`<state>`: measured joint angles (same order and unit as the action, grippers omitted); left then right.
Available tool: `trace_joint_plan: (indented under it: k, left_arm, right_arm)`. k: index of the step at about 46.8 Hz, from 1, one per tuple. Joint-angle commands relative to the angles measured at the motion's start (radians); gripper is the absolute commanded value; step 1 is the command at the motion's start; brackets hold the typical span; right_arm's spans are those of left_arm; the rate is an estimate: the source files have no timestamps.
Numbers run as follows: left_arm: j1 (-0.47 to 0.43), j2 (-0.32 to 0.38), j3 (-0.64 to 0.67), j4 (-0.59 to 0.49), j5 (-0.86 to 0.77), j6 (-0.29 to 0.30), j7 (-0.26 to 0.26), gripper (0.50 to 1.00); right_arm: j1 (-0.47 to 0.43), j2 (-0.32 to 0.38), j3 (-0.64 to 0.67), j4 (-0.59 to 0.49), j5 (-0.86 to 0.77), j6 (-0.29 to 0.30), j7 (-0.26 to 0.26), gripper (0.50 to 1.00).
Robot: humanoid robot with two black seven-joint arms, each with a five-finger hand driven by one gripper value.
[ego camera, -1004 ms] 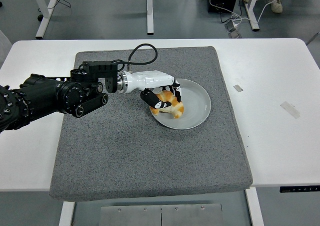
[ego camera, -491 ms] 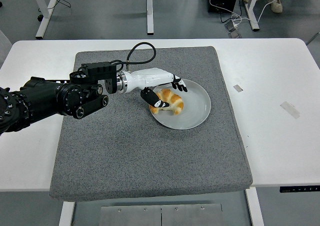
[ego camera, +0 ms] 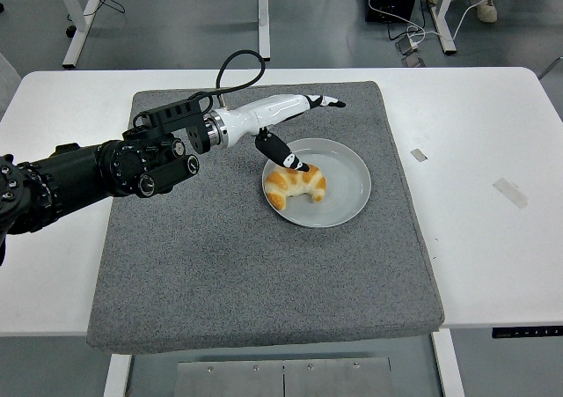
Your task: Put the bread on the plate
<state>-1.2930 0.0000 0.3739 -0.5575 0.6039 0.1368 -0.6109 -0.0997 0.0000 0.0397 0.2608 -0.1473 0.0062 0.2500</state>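
Head view: the bread lies on the plate, on its left half, close to the rim there. The left hand hangs above the plate's far-left edge with its fingers stretched out straight and the thumb pointing down toward the bread; it holds nothing.

The main risk, as I judge it, is the thumb: it sits just above the bread, so a low sideways pull could clip the bread or nudge the plate across the grey mat.

The mat's far edge is near the fingertips. Open mat lies to the left and toward the near edge of the desk.
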Motion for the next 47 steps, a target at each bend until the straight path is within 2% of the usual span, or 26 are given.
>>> trace_joint_plan:
  k: [1,15,25,30,35,42,47]
  left_arm:
    - [-0.002,0.000,-0.032,0.007,-0.070,-0.002,0.000,0.981]
    - [0.035,0.000,-0.180,0.010,-0.450,-0.029,0.000,0.999]
    - [0.129,0.000,-0.369,0.010,-0.631,-0.049,0.000,1.000]
    - [0.190,0.003,-0.528,0.010,-0.684,-0.065,0.000,1.000]
    - [0.279,0.044,-0.748,0.010,-0.687,-0.100,0.003,1.000]
    - [0.382,0.060,-1.001,0.010,-0.687,-0.115,0.068,1.000]
    - [0.420,0.060,-1.092,0.010,-0.687,-0.117,0.100,1.000]
  right_arm:
    - [0.000,0.000,0.000,0.000,0.000,0.000,0.000,1.000]
    - [-0.003,0.000,-0.001,0.000,0.000,0.000,0.000,1.000]
    - [-0.003,0.000,0.000,-0.002,0.000,0.000,0.000,1.000]
    - [-0.003,0.000,0.000,-0.002,0.000,0.000,0.000,1.000]
    - [-0.003,0.000,0.000,-0.003,0.000,0.000,0.000,1.000]
    - [-0.003,0.000,0.000,-0.003,0.000,0.000,0.000,1.000]
    - [-0.003,0.000,-0.001,-0.002,0.000,0.000,0.000,1.000]
